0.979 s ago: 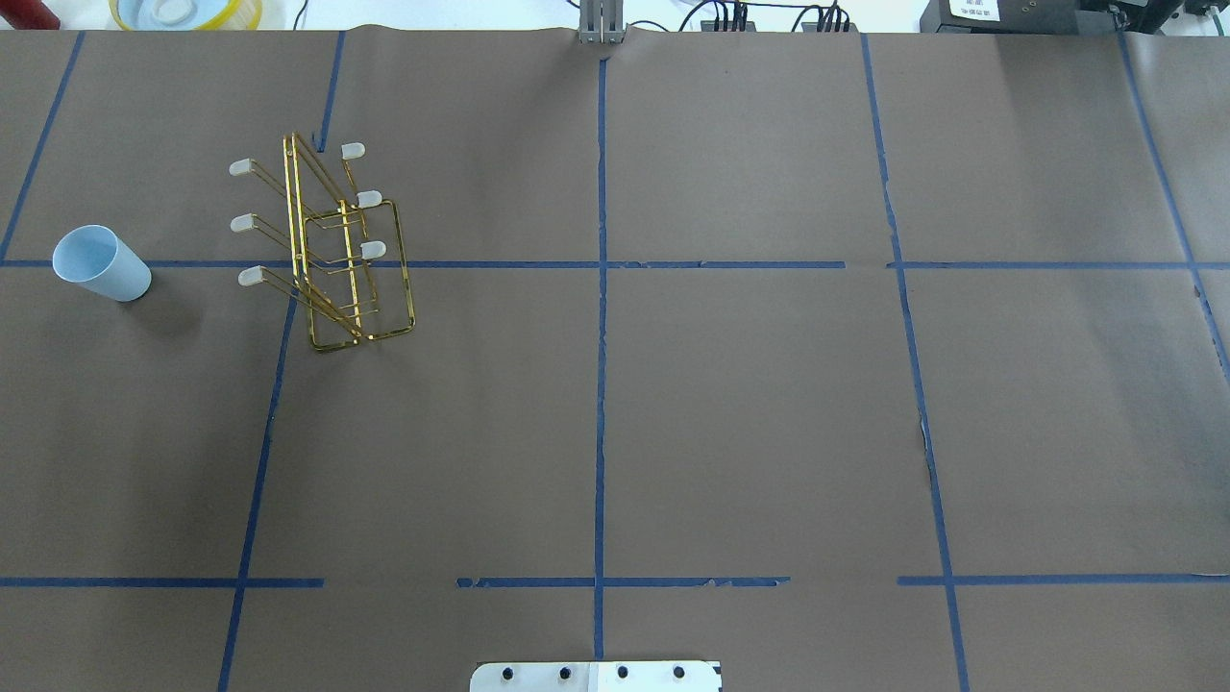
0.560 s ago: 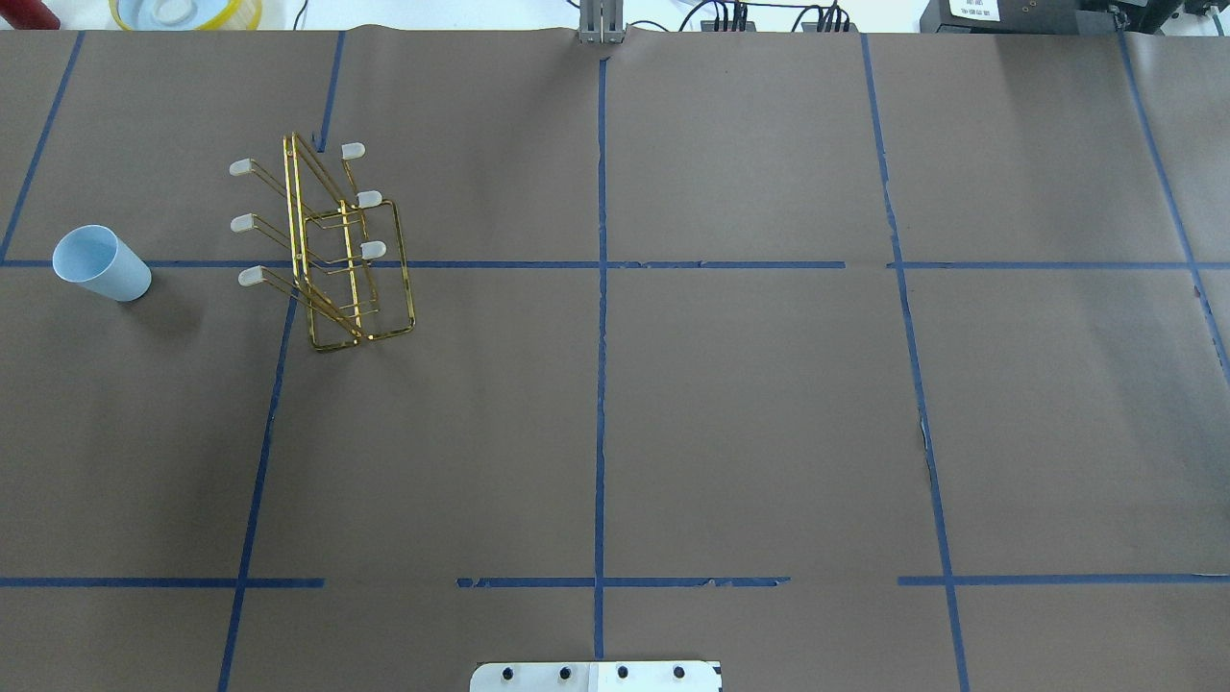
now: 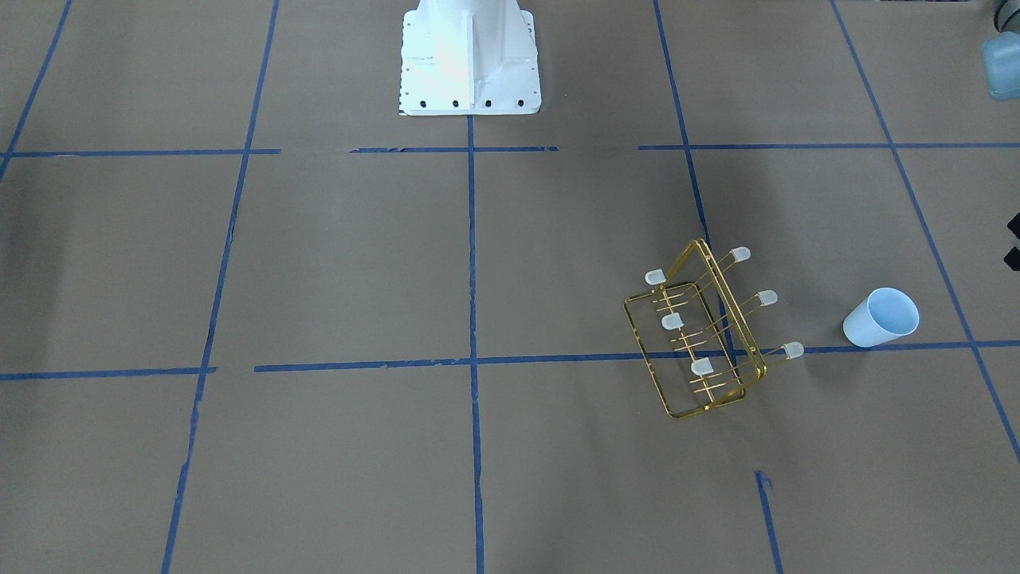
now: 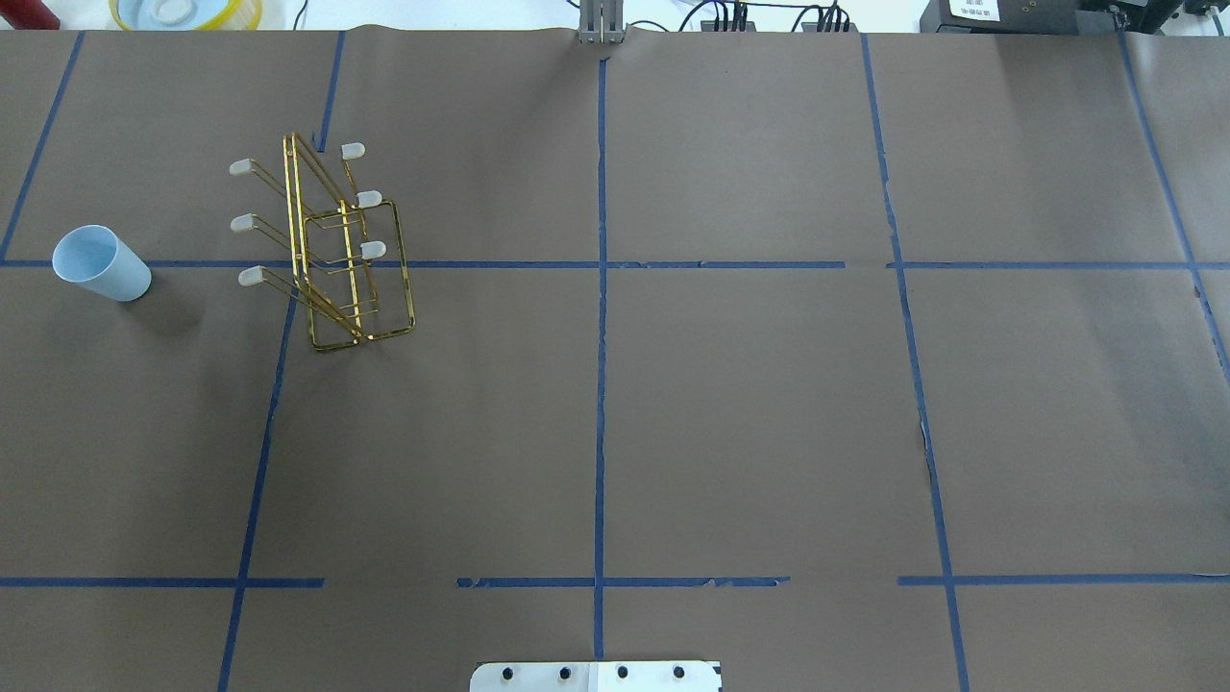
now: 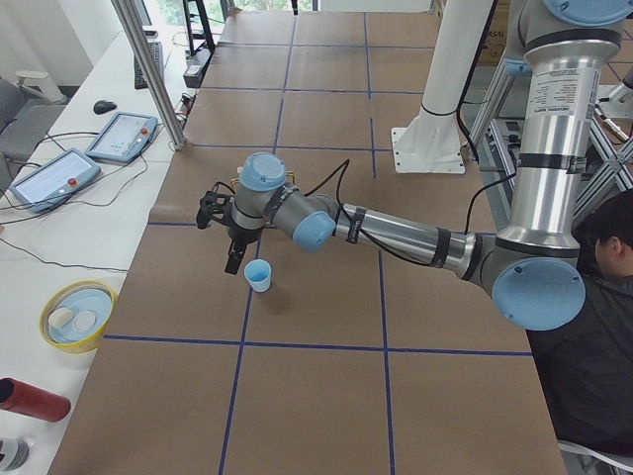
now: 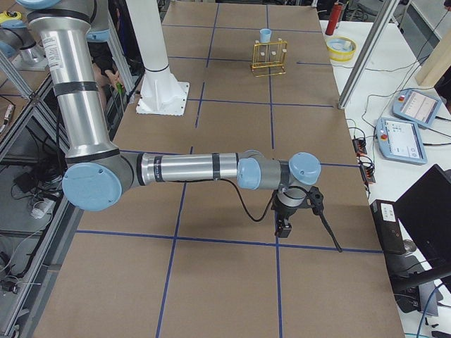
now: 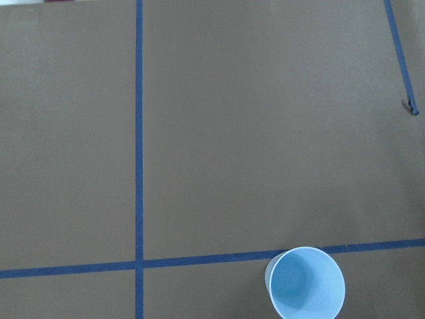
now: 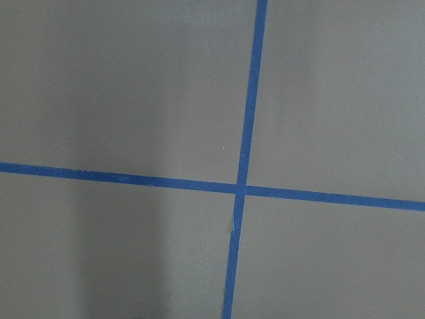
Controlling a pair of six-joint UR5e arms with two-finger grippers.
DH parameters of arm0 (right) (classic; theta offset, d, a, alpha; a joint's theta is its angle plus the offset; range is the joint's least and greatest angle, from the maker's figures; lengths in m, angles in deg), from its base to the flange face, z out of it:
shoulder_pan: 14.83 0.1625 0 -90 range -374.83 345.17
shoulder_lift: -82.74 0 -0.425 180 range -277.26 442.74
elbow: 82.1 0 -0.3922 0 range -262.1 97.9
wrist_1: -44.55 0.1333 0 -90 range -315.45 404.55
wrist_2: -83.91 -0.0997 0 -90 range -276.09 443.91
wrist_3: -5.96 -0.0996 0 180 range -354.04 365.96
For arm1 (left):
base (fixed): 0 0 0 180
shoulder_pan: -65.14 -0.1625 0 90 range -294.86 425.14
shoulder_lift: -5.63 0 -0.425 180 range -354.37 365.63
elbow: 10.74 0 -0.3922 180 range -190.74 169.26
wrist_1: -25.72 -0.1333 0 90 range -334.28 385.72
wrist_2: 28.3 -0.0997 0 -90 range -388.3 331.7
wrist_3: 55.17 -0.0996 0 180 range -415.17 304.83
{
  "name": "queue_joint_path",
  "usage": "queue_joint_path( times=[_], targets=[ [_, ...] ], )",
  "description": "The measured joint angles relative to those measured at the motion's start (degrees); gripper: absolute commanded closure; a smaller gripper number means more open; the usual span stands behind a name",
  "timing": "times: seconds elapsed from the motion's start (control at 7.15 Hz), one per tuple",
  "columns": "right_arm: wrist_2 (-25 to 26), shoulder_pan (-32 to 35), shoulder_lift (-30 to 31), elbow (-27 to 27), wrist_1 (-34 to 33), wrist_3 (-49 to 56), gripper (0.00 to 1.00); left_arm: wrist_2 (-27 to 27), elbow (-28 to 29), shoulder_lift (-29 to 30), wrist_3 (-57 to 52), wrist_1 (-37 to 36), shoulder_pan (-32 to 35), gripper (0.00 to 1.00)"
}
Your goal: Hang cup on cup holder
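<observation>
You'll find the cup (image 4: pixel 101 263) at the overhead view's left edge, upright, mouth up, apart from the rack (image 4: pixel 332 252) to its right, whose long side runs up-frame, prongs splaying left and right. The left claw (image 5: pixel 232 262) hangs just beside the cup; both it and the right claw (image 6: pixel 284 227) are open.

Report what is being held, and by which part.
Nothing: the cup stands upright and free on the table, beside the cup holder, with the left gripper hovering near it. The right gripper hangs elsewhere over the table.
</observation>
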Motion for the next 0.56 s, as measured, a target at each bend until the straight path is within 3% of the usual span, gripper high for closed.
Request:
queue_joint_path(
  times=[0.56],
  targets=[
    [0.0, 0.0, 0.0, 0.0, 0.0, -0.02, 0.0, -21.17, -2.87, -7.91, 17.95, 23.71, -13.48, 0.0]
  ],
)
